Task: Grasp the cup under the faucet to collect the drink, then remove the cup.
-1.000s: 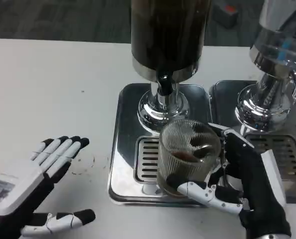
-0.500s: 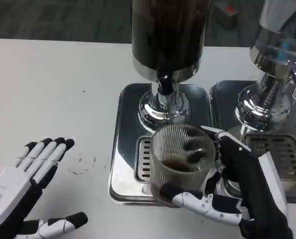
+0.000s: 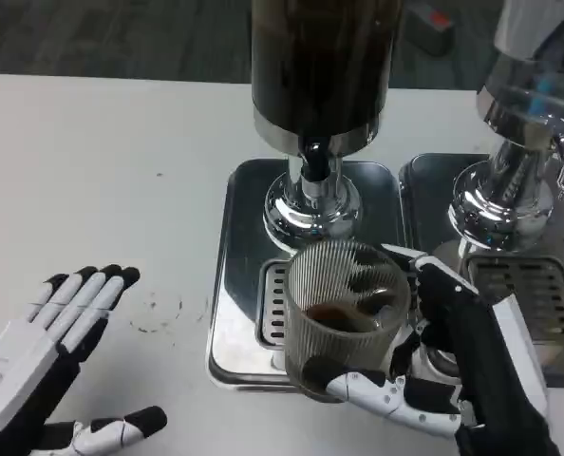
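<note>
Right hand [image 3: 453,366] is wrapping the ribbed cup [image 3: 344,318]: thumb lying across the cup's lower front, the other fingers [image 3: 434,285] curling around its right side and back. Grip looks closed and firm on the glass.

Cup is sitting over the front edge of the steel drip tray [image 3: 239,285], upright or nearly so, a small pool of dark drink showing in the bottom. It is standing in front of and a little below the faucet [image 3: 312,161], near the slotted grate [image 3: 277,304], which is partly hidden behind it.

Faucet is poking out from the base of the dark dispenser [image 3: 320,66], which is rising on a chrome foot at the back of the tray.

Left hand [image 3: 49,356] is resting low over the white table [image 3: 102,171], well apart from the tray, on the left. Fingers are lying straight and spread, thumb stretching out to the side, palm holding nothing.

A second dispenser [image 3: 524,142] with its own tray is standing just to the right of the first, its grate showing behind the right hand's back.
</note>
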